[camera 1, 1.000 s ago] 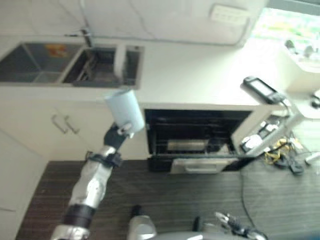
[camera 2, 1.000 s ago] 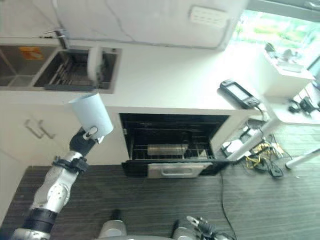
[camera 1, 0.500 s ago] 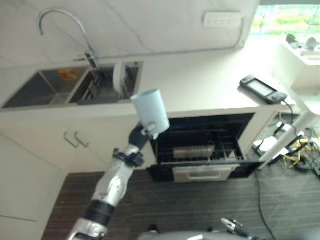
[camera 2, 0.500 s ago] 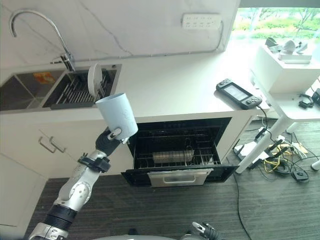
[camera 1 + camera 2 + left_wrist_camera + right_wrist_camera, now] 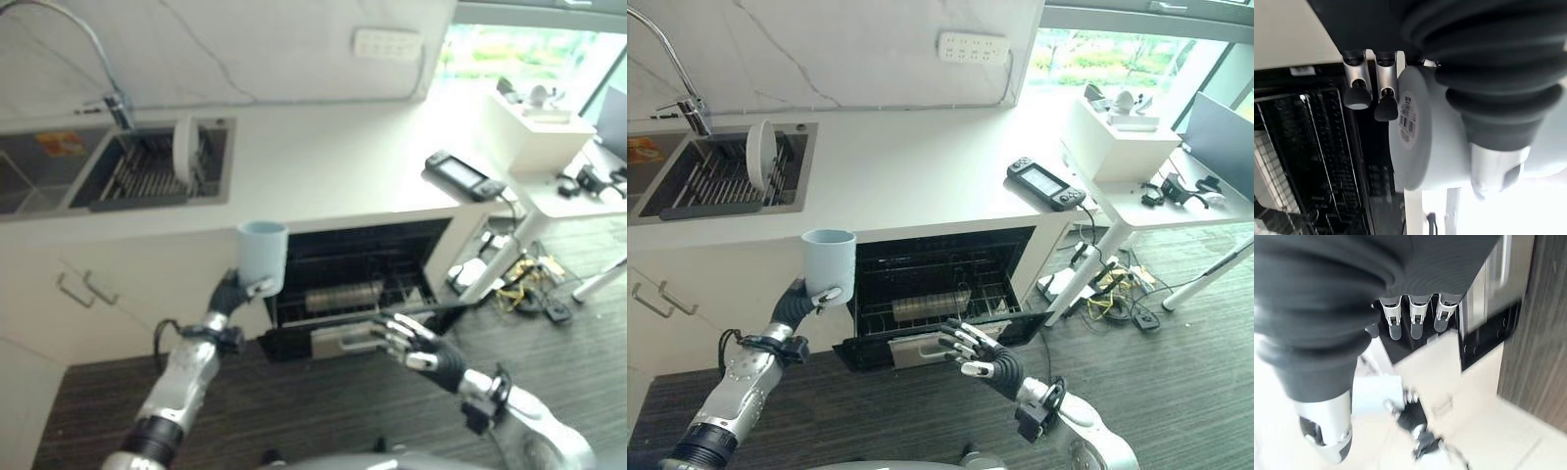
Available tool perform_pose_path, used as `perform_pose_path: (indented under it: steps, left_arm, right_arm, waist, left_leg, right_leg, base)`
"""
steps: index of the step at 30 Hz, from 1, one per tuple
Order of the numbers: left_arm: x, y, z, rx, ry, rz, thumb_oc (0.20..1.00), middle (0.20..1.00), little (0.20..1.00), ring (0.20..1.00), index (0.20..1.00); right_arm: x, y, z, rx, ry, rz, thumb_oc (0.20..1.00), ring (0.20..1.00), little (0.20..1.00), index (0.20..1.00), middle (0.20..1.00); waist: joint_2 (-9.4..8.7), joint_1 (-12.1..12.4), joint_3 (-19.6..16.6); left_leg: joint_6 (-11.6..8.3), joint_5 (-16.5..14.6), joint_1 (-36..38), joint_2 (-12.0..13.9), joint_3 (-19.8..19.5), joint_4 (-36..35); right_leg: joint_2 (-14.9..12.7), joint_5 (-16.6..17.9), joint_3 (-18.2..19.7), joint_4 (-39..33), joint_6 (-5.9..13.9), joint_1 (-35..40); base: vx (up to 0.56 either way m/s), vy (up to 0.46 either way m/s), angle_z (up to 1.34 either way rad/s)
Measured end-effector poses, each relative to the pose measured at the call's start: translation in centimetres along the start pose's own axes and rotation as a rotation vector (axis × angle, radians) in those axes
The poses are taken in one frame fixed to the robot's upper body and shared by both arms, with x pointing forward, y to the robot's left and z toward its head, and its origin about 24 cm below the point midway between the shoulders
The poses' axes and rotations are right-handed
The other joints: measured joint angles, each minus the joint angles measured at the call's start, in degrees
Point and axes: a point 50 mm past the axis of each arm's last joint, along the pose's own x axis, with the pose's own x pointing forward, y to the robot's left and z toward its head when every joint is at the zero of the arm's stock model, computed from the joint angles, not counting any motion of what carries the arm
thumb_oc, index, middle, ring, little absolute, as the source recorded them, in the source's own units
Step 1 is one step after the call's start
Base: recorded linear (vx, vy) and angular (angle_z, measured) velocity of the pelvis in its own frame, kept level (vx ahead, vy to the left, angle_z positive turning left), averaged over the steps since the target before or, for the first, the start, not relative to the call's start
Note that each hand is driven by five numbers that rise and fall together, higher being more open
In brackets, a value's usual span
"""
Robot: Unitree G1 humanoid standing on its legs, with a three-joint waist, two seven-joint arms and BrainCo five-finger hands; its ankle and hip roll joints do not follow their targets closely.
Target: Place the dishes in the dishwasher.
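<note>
The pale blue cup (image 5: 829,264) stood upright in the air, held from below and behind by the left hand (image 5: 795,302), in front of the white cabinet face just left of the open dishwasher (image 5: 940,284); the likeliest trouble, as I judged it, was the cup's rim catching the counter (image 5: 911,186) edge or the dishwasher's frame on the way in, since the cup was level with the top of the opening and beside it rather than before it; a loose hold could also let the smooth wall slip, the wrist view showing fingers (image 5: 1358,88) and thumb curled round its base end. The left arm reached up and forward from the lower left; the right hand (image 5: 980,354) hovered low before the dishwasher's lowered door (image 5: 1029,326), fingers spread and straight, holding nothing; a plate (image 5: 760,155) stood on edge in the sink rack (image 5: 705,181).
</note>
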Motion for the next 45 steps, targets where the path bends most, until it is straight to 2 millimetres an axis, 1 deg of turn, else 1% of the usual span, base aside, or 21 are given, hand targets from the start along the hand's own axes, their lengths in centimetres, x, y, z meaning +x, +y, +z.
perform_pose_path:
  steps: [1, 3, 6, 7, 8, 10, 14, 17, 19, 22, 26, 28, 31, 35, 38, 40, 42, 45]
  left_arm:
    - [0.0, -0.5, 0.1, 0.016, -0.006, -0.023, 0.200, 0.200, 0.200, 0.200, 0.200]
    - [0.1, -1.1, 0.5, 0.036, -0.027, -0.045, 0.200, 0.200, 0.200, 0.200, 0.200]
    - [0.4, -3.0, 2.7, 0.031, -0.134, -0.104, 0.200, 0.200, 0.200, 0.200, 0.200]
    - [0.4, -3.3, 3.0, 0.024, -0.145, -0.109, 0.200, 0.200, 0.200, 0.200, 0.200]
    - [0.6, -3.8, 3.1, 0.002, -0.156, -0.115, 0.200, 0.200, 0.200, 0.200, 0.200]
    - [0.6, -3.9, 3.2, -0.001, -0.162, -0.118, 0.200, 0.200, 0.200, 0.200, 0.200]
    - [0.6, -4.8, 5.6, -0.008, -0.262, -0.173, 0.200, 0.200, 0.200, 0.200, 0.200]
    - [0.3, -5.4, 7.1, -0.033, -0.330, -0.218, 0.200, 0.200, 0.200, 0.200, 0.200]
    - [0.4, -5.4, 7.6, -0.042, -0.351, -0.227, 0.200, 0.200, 0.200, 0.200, 0.200]
    - [0.7, -5.6, 8.4, -0.034, -0.383, -0.252, 0.200, 0.200, 0.200, 0.200, 0.200]
    - [0.4, -6.2, 9.8, -0.024, -0.442, -0.301, 0.200, 0.200, 0.200, 0.200, 0.200]
    - [0.5, -6.3, 9.9, -0.022, -0.444, -0.309, 0.200, 0.200, 0.200, 0.200, 0.200]
    - [0.5, -6.7, 9.4, -0.003, -0.417, -0.318, 0.200, 0.200, 0.200, 0.200, 0.200]
    - [0.5, -6.1, 9.3, 0.168, -0.422, -0.214, 0.200, 0.200, 0.200, 0.200, 0.200]
    - [0.6, -6.0, 9.3, 0.218, -0.435, -0.147, 0.200, 0.200, 0.200, 0.200, 0.200]
    - [0.6, -6.5, 9.0, 0.216, -0.427, -0.146, 0.200, 0.200, 0.200, 0.200, 0.200]
    - [0.7, -6.8, 8.1, 0.248, -0.396, -0.118, 0.200, 0.200, 0.200, 0.200, 0.200]
    - [0.8, -6.4, 7.8, 0.302, -0.399, -0.033, 0.200, 0.200, 0.200, 0.200, 0.200]
  right_arm:
    - [0.3, 0.3, 1.5, -0.038, -0.048, 0.036, 1.000, 1.000, 1.000, 1.000, 1.000]
    - [1.1, 0.3, 2.9, -0.090, -0.094, 0.051, 1.000, 1.000, 1.000, 1.000, 1.000]
    - [2.8, 0.4, 6.1, -0.180, -0.247, 0.017, 1.000, 1.000, 1.000, 1.000, 1.000]
    - [3.0, 0.5, 6.5, -0.191, -0.272, 0.015, 1.000, 1.000, 1.000, 1.000, 1.000]
    - [3.7, 0.8, 7.4, -0.198, -0.344, -0.016, 1.000, 1.000, 1.000, 1.000, 1.000]
    - [3.9, 0.8, 7.4, -0.195, -0.354, -0.048, 1.000, 1.000, 1.000, 1.000, 1.000]
    - [3.9, 0.6, 7.9, -0.196, -0.404, -0.120, 1.000, 1.000, 1.000, 1.000, 1.000]
    - [3.9, 0.4, 8.6, -0.204, -0.450, -0.157, 1.000, 1.000, 1.000, 1.000, 1.000]
    - [3.8, 0.3, 9.1, -0.214, -0.472, -0.173, 1.000, 1.000, 1.000, 1.000, 1.000]
    - [4.0, 0.4, 10.1, -0.237, -0.505, -0.178, 1.000, 1.000, 1.000, 1.000, 1.000]
    - [4.2, 0.5, 10.2, -0.239, -0.506, -0.174, 1.000, 1.000, 1.000, 1.000, 1.000]
    - [4.8, 1.0, 11.0, -0.260, -0.517, -0.139, 1.000, 1.000, 1.000, 1.000, 1.000]
    - [5.5, 1.8, 11.5, -0.279, -0.524, -0.093, 1.000, 1.000, 1.000, 1.000, 1.000]
    - [5.9, 2.2, 11.0, -0.264, -0.498, -0.093, 1.000, 1.000, 1.000, 1.000, 1.000]
    - [6.5, 3.0, 10.8, -0.249, -0.494, -0.072, 1.000, 1.000, 1.000, 1.000, 1.000]
    - [7.0, 3.5, 10.9, -0.255, -0.492, -0.050, 1.000, 1.000, 1.000, 1.000, 1.000]
    - [7.3, 3.9, 11.7, -0.266, -0.514, -0.058, 1.000, 1.000, 1.000, 1.000, 1.000]
    - [7.2, 3.6, 12.0, -0.282, -0.537, -0.137, 1.000, 1.000, 1.000, 1.000, 1.000]
  waist:
    - [0.58, 0.62, -0.35]
    - [1.19, 1.11, -0.67]
    - [2.02, 1.62, -1.17]
    - [2.22, 1.75, -1.32]
    - [3.03, 2.60, -1.81]
    - [3.40, 3.83, -1.99]
    - [3.16, 5.69, -2.10]
    - [3.06, 6.18, -2.14]
    - [3.05, 6.75, -2.15]
    - [2.97, 6.88, -2.19]
    - [2.95, 7.25, -2.19]
    - [2.94, 7.16, -2.20]
    - [2.95, 7.18, -2.20]
    - [2.95, 7.46, -2.21]
    - [2.95, 7.59, -2.21]
    - [2.96, 7.69, -2.21]
    - [2.98, 7.94, -2.22]
    - [2.97, 7.76, -2.23]
  left_leg:
    - [-0.06, 0.09, 0.27, 0.04, 0.02, 0.06]
    - [-0.04, 0.04, 0.68, 0.07, 0.15, 0.33]
    - [-0.03, 0.03, 0.70, 0.04, 0.20, 0.32]
    - [-0.03, 0.03, 0.71, 0.05, 0.19, 0.31]
    - [-0.02, 0.02, 0.70, 0.08, 0.15, -0.01]
    - [-0.02, 0.02, 0.57, 0.09, -0.07, -0.01]
    - [0.06, 0.00, -0.22, 0.03, -1.47, -0.02]
    - [0.10, 0.01, -0.33, 0.00, -2.10, -0.02]
    - [0.12, 0.01, -0.36, 0.01, -2.34, -0.02]
    - [0.15, 0.00, -0.62, 0.00, -2.82, -0.02]
    - [0.05, 0.27, -1.22, -0.12, -3.81, -0.01]
    - [-0.09, 0.36, -1.24, -0.17, -3.99, 0.00]
    - [-0.09, 0.44, -1.13, -0.25, -4.16, 0.04]
    - [-0.10, 0.50, -1.11, -0.27, -4.19, 0.34]
    - [-0.10, 0.52, -1.10, -0.26, -4.14, 0.34]
    - [-0.10, 0.53, -1.12, -0.27, -4.14, 0.34]
    - [-0.10, 0.53, -1.11, -0.26, -4.12, 0.34]
    - [-0.11, 0.53, -1.11, -0.24, -4.03, 0.35]
  right_leg:
    - [0.09, 0.13, 0.04, 0.01, 0.01, 0.18]
    - [0.12, 0.09, 0.14, 0.00, 0.00, 0.50]
    - [0.11, 0.12, 0.27, 0.01, 0.01, 0.47]
    - [0.12, 0.12, 0.27, 0.01, 0.01, 0.50]
    - [0.16, 0.11, 0.25, 0.01, 0.01, 0.50]
    - [0.14, 0.10, 0.00, 0.01, -0.01, 0.64]
    - [0.11, -0.03, -1.25, 0.01, -0.07, 0.86]
    - [0.11, -0.14, -1.85, 0.01, -0.07, 1.14]
    - [0.14, -0.19, -2.03, 0.01, -0.08, 1.24]
    - [0.16, -0.29, -2.54, 0.01, -0.08, 1.30]
    - [0.13, -0.41, -3.47, 0.01, -0.09, 1.31]
    - [0.11, -0.46, -3.54, 0.01, -0.06, 1.34]
    - [0.09, -0.47, -3.56, 0.01, -0.04, 1.30]
    - [0.07, -0.48, -3.54, 0.01, -0.04, 1.31]
    - [0.07, -0.47, -3.49, 0.01, -0.04, 1.26]
    - [0.06, -0.47, -3.49, 0.01, -0.04, 1.25]
    - [0.07, -0.47, -3.46, 0.01, -0.04, 1.23]
    - [0.07, -0.47, -3.39, 0.01, -0.04, 1.17]
  base:
    - [0.03, 0.015, -0.03]
    - [0.02, 0.014, -0.04]
    - [0.00, 0.000, 0.00]
    - [0.00, 0.000, 0.00]
    - [0.00, 0.000, 0.00]
    - [0.02, 0.007, 0.06]
    - [0.01, 0.005, 0.16]
    - [-0.01, 0.002, 0.12]
    - [-0.01, -0.005, 0.06]
    - [-0.01, -0.005, 0.08]
    - [-0.01, -0.007, 0.13]
    - [0.00, -0.008, 0.02]
    - [0.00, 0.000, 0.00]
    - [0.00, 0.000, 0.00]
    - [0.00, 0.000, 0.00]
    - [0.00, 0.000, 0.00]
    - [0.00, 0.000, 0.00]
    - [0.00, 0.004, -0.01]
